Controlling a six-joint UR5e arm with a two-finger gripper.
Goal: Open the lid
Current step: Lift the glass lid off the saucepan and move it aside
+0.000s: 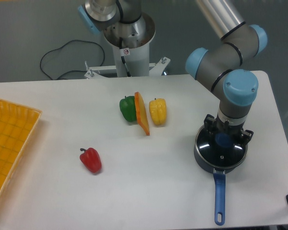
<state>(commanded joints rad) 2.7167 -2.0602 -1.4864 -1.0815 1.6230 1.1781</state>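
Note:
The dark blue saucepan [220, 165] stands at the right of the table, its long blue handle [219, 196] pointing toward the front edge. The round glass lid [221, 152] with its thin metal rim lies flat on the pan. Its blue centre knob [224, 141] shows just under the gripper. My gripper [225, 135] hangs straight down over the back half of the lid, right at the knob. The wrist and black gripper body hide the fingers, so I cannot tell whether they are closed on the knob.
A green pepper [127, 109], a carrot and a yellow pepper [158, 111] sit together mid-table. A red pepper [91, 160] lies front left. A yellow tray [9, 143] is at the left edge. The arm's base [129, 43] stands behind the table.

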